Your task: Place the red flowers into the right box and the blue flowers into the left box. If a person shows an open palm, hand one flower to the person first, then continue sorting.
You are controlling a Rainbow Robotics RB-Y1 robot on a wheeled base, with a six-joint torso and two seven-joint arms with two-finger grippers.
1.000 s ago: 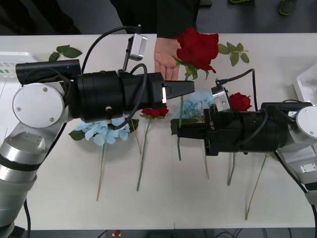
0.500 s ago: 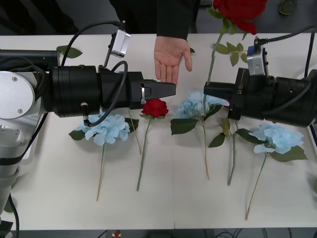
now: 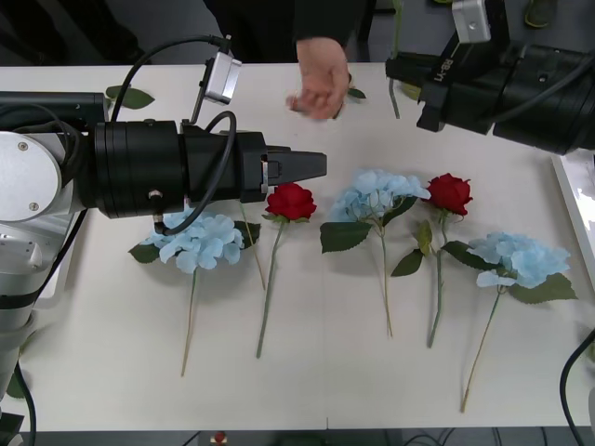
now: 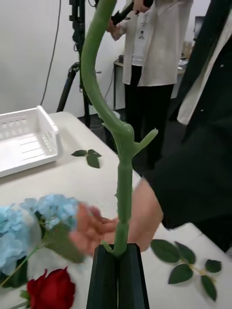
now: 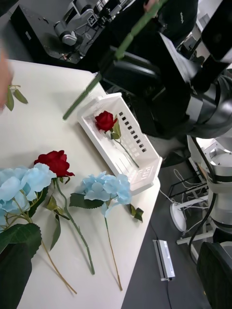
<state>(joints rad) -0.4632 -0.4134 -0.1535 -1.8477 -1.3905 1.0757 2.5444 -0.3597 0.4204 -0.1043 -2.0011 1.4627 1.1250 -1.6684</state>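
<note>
At far left, over the desk (image 3: 112,372): left hand (image 3: 311,167), spread and empty per its wrist view, hung low above the leftmost of the blue flowers (image 3: 200,240) and just beside a rose from the red flowers (image 3: 291,200)

Further right on the desk: second blue cluster (image 3: 376,193), second rose (image 3: 449,192), third blue cluster (image 3: 516,258), all lying flat with stems toward the robot

At the far edge, centre: person's palm (image 3: 321,79), blurred, apparently in motion

Right of it, raised: right hand (image 3: 402,70), pressed together and pinching the held rose stem (image 4: 123,193) near its lower end; bloom out of frame above

At the desk's right edge: right box (image 5: 145,169) with one rose (image 5: 105,120) already inside. Left box (image 4: 24,140) noted from the right wrist view

Judged step: handover of the held rose to the person

Hazards:
- Release before the palm closes on the stem, with a drop onto the flowers below; cause, a moving palm
- Swing or slip of the stem; cause, a low pinch under a top-heavy bloom
- Flowers swept out of place; cause, the low left arm
</note>
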